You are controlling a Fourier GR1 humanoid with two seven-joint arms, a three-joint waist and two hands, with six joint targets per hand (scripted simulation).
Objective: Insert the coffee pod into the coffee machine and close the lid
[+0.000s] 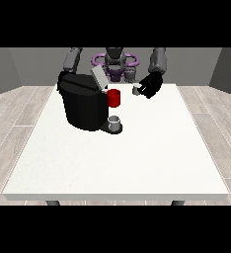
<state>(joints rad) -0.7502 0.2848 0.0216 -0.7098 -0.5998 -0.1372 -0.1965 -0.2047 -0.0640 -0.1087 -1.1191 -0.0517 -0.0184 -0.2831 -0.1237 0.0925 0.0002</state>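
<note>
A black coffee machine (83,106) stands on the white table (122,158) at the view's left, its grey lid (98,77) tilted up and open. A small grey cup (115,122) rests on the machine's base at the front. The hand at the view's right (151,85) hovers above the table to the right of the machine, with fingers curled round a small grey coffee pod (136,90). The other hand is hidden behind the machine.
The machine's red pod holder juts out from its right side, towards the pod. The robot's torso (115,62) is behind the table's far edge.
</note>
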